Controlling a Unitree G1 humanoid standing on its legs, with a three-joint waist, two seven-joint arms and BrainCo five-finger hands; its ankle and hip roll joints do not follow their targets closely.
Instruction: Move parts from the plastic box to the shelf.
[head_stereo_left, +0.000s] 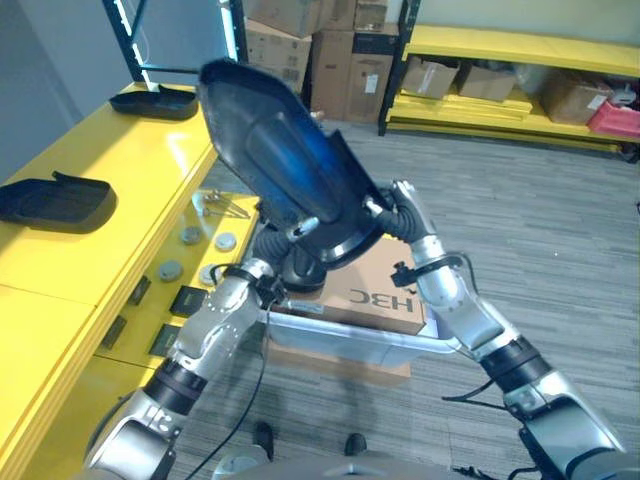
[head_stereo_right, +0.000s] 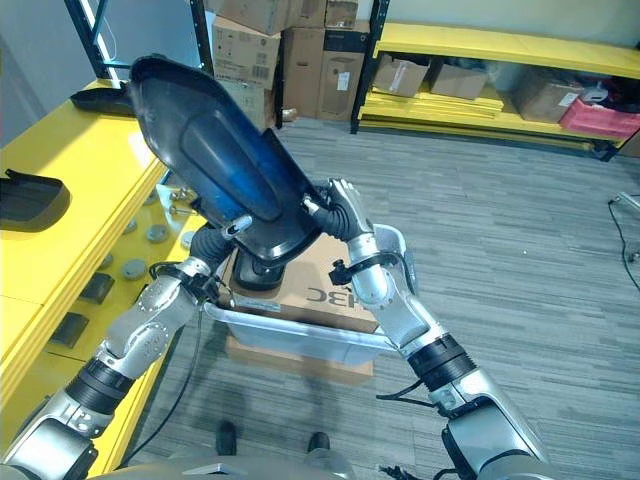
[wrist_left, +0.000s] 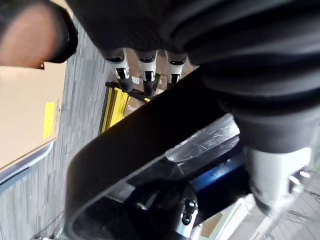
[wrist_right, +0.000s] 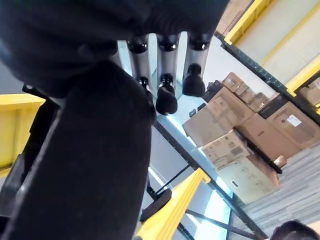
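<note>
A large dark part (head_stereo_left: 280, 150) with a glossy blue middle is held up, tilted, above the clear plastic box (head_stereo_left: 350, 340). My left hand (head_stereo_left: 272, 250) is closing on its lower end from beneath. In the left wrist view its fingers (wrist_left: 147, 75) reach past the part's black rim (wrist_left: 150, 135). My right hand (head_stereo_left: 398, 215) holds the part's right edge, and in the right wrist view its fingers (wrist_right: 165, 75) lie along the part (wrist_right: 90, 160). The yellow shelf (head_stereo_left: 90, 200) runs along the left, with two black parts (head_stereo_left: 55, 200) (head_stereo_left: 155, 100) lying on it.
A cardboard box (head_stereo_left: 385, 285) sits at the plastic box. Small round pieces (head_stereo_left: 190, 235) lie on the shelf's lower ledge. Stacked cartons (head_stereo_left: 330, 50) and a yellow rack (head_stereo_left: 520, 45) stand at the back, across grey carpet.
</note>
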